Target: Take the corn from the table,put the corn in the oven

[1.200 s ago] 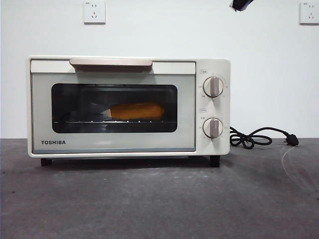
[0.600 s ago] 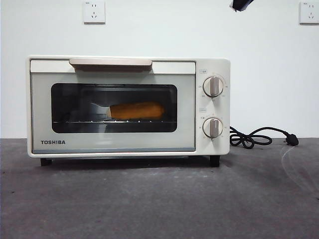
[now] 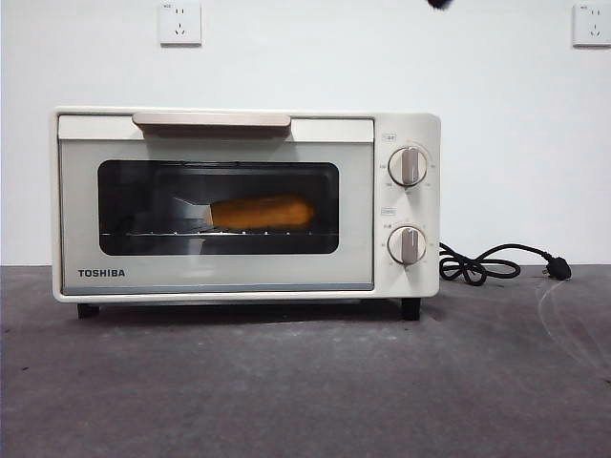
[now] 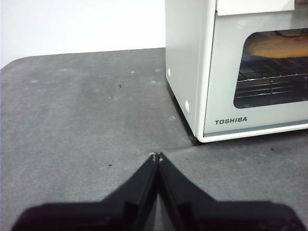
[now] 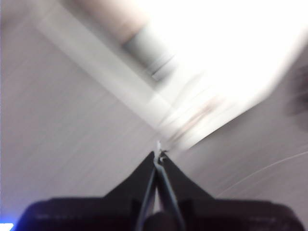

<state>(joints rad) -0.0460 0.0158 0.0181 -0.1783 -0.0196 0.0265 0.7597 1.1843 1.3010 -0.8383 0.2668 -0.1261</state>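
Observation:
The corn point(image 3: 262, 212) lies on the wire rack inside the cream-white TOSHIBA oven point(image 3: 246, 203), behind its closed dark glass door. The left wrist view catches the corn point(image 4: 281, 46) through the same glass, with the oven point(image 4: 231, 72) standing on the dark grey table point(image 3: 305, 382). My left gripper point(image 4: 157, 156) hangs shut and empty over the table, off the oven's left front corner. My right gripper point(image 5: 158, 155) is shut and empty too, its view smeared by motion. A black tip point(image 3: 439, 4) of an arm shows at the top edge of the front view.
A black cord with its plug point(image 3: 496, 264) lies coiled on the table to the right of the oven. Two wall sockets point(image 3: 180, 23) sit on the white wall behind.
The black arm tip at the top of the front view has risen almost out of frame. The oven and corn have not moved.

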